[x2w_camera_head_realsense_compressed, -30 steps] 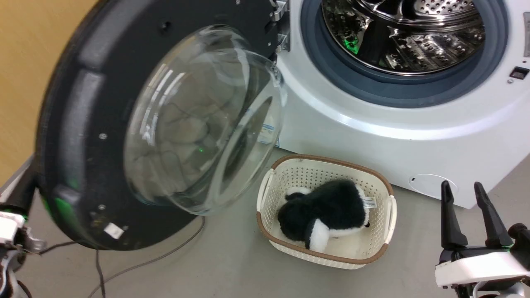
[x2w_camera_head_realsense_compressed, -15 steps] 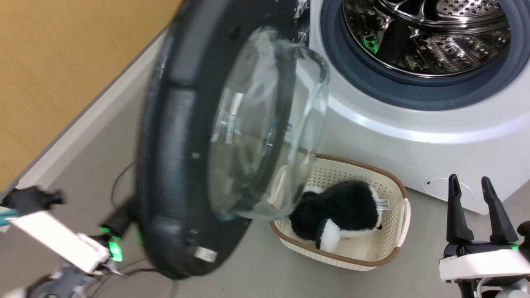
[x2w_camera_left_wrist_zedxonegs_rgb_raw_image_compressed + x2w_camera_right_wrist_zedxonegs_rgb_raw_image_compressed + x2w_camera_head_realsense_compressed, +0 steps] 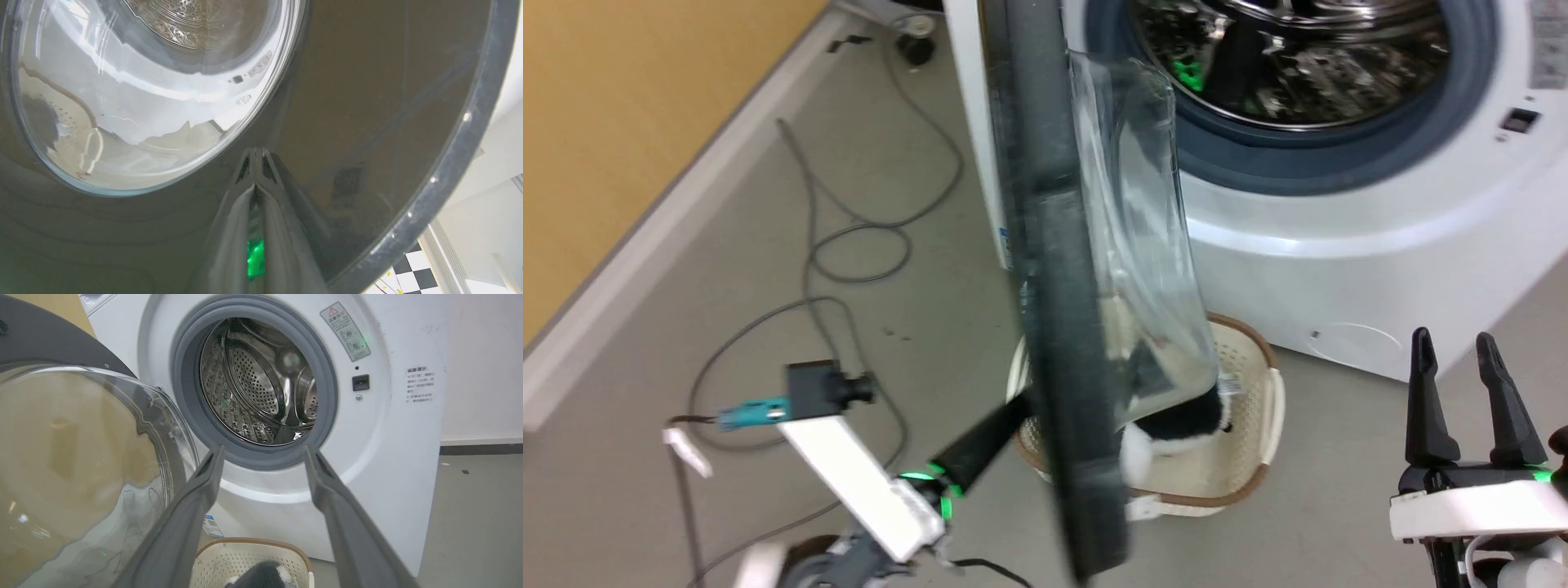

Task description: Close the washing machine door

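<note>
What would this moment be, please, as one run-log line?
left claw: shut, tips on round glossy black door | door: half-open | right claw: open, idle

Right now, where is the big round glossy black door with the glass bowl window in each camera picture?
Head view: the door stands edge-on down the centre.
Left wrist view: the door covers most of the picture, window upper left.
Right wrist view: the door sits at the left, glass bowl showing.
Shared landmark: the perforated steel drum, seen through the glass in the left wrist view.
</note>
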You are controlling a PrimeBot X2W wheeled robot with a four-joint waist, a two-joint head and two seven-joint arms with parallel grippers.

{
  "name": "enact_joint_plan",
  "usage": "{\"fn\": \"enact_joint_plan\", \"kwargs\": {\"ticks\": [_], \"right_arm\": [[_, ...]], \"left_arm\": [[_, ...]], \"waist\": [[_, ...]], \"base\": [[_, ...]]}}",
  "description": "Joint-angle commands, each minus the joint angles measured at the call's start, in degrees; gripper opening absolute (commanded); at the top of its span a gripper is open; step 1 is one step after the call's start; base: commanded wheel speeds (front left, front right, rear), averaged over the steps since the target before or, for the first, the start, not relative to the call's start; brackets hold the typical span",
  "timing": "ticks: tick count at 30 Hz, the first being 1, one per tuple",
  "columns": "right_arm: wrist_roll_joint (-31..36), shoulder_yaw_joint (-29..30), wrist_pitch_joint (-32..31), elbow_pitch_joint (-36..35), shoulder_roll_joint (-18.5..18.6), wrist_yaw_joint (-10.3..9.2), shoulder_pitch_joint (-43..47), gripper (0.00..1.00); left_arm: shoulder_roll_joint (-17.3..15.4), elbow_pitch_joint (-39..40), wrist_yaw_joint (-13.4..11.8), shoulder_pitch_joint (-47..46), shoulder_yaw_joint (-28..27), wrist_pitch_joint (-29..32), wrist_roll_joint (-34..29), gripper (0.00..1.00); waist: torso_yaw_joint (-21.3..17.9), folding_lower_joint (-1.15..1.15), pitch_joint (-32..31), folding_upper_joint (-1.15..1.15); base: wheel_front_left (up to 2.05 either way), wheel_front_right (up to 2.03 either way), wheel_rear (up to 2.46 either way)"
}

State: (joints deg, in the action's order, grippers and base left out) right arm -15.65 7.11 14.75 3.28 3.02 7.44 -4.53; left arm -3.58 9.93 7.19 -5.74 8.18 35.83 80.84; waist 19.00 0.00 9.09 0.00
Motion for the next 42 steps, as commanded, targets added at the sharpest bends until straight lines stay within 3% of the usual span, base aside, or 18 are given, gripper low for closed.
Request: {"fn": "enact_joint_plan", "kwargs": {"ticks": [1,15,21,27,32,36,39,42], "right_arm": [[-0.1,0.1,0.2,0.0,-0.1,0.05,-0.8,1.0],[-0.8,-0.2,0.2,0.2,-0.1,0.05,-1.7,1.0],[-1.2,-0.4,0.2,0.1,-0.1,0.05,-1.5,1.0],[-2.1,-0.7,0.2,0.2,-0.1,0.05,-0.9,1.0],[-3.3,-2.2,0.2,-0.9,-0.1,0.05,0.0,1.0],[-3.4,-3.3,0.2,-2.8,-0.1,0.05,1.3,1.0],[-3.2,-2.4,0.2,-4.1,-0.1,0.05,1.6,1.0],[-3.1,-1.7,0.2,-5.6,-0.1,0.05,1.2,1.0]], "left_arm": [[0.3,-0.1,0.3,-0.9,1.5,-0.6,-0.2,0.0],[0.3,-10.1,0.3,-8.6,17.1,-21.5,-5.3,0.0],[-0.3,-13.7,0.3,-11.4,23.1,-27.8,-3.9,0.0],[-3.0,-15.3,0.3,-12.7,27.0,-32.8,-2.4,0.0],[-7.2,-15.2,0.3,-12.4,28.7,-39.8,-4.4,0.0],[-12.5,-18.2,0.3,-13.2,29.5,-47.7,-14.0,0.0],[-15.0,-21.0,-3.6,-14.3,27.8,-50.3,-25.1,0.0],[-16.0,-19.9,-10.9,-14.7,22.9,-50.8,-36.4,0.0]], "waist": [[-1.8,0.0,0.2,0.0],[-13.1,0.0,1.1,0.0],[-15.8,0.0,1.2,0.0],[-16.5,0.0,0.2,0.0],[-15.8,0.0,-1.8,0.0],[-14.4,0.0,-3.6,0.0],[-13.4,0.0,-4.5,0.0],[-12.6,0.0,-5.1,0.0]], "base": [[0.0,0.0,0.0],[0.0,0.0,0.0],[0.0,0.0,0.0],[0.0,0.0,0.0],[0.0,0.0,0.0],[0.0,0.0,0.0],[0.0,0.0,0.0],[0.0,0.0,0.0]]}}
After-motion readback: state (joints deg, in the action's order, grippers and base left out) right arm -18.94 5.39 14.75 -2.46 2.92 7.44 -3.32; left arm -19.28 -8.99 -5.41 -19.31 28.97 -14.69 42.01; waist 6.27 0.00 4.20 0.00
